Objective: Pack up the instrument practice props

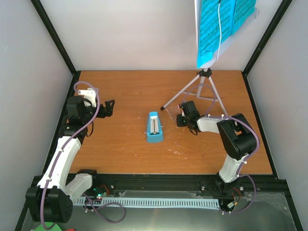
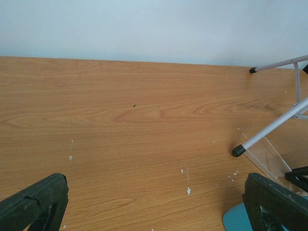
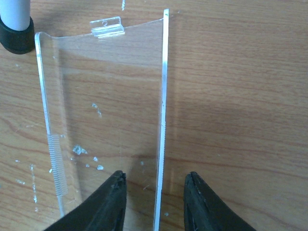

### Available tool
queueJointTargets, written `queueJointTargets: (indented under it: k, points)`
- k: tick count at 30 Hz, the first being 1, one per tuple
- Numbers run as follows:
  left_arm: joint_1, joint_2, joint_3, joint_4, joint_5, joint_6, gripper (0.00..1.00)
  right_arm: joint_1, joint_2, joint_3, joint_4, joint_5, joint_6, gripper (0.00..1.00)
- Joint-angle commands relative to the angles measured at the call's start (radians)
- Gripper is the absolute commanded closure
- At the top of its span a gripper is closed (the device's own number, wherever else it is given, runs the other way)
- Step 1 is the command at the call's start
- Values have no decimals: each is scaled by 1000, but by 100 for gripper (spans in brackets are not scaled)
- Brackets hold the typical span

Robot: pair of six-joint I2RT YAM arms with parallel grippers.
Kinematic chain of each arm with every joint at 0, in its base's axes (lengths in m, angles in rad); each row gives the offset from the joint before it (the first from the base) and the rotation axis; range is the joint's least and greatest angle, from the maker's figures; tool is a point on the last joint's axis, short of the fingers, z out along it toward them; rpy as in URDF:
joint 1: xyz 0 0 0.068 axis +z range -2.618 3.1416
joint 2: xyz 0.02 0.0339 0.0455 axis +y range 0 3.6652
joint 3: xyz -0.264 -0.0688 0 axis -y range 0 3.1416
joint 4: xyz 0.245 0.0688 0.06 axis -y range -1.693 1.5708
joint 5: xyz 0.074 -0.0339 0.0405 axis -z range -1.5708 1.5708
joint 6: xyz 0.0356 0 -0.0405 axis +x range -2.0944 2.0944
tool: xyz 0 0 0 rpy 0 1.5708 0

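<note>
Props all unpacked: metronome (image 1: 154, 127), stand (image 1: 205, 74) w/ pages (image 1: 216, 24) out. Your R tool (image 3: 155, 179) brackets clear cover (image 3: 106, 96), not gripping; L tool (image 2: 154, 185) open.

From above and behind we see the whole table (image 1: 125, 149); our left wrist looks low across it; our right, close over the clear cover (image 3: 106, 96); both share a foot of the music stand (image 2: 269, 129).
</note>
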Motion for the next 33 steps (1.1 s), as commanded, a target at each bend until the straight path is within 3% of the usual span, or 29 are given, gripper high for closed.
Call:
queueJointTargets:
  k: [1,4,11,17,23,27,33]
  points:
    - [5,-12,3,22,-4,22,1,-5,10,1,-9,12,-2,85]
    - [6,-11,3,23,-5,21,1,-5,-3,-11,-3,37,6,97]
    - [6,-11,3,23,-14,23,1,-9,-113,-66,15,79,48,97]
    - [6,-9,0,25,-15,24,1,-45,-427,-145,-26,28,95,97]
    - [5,-1,-2,30,20,29,1,-50,-685,-74,-275,-165,37,97]
    - [4,5,-8,49,117,18,1,-51,-737,13,-439,-441,17,97]
    - [3,49,8,62,432,-70,5,-28,-726,117,-572,-749,38,97]
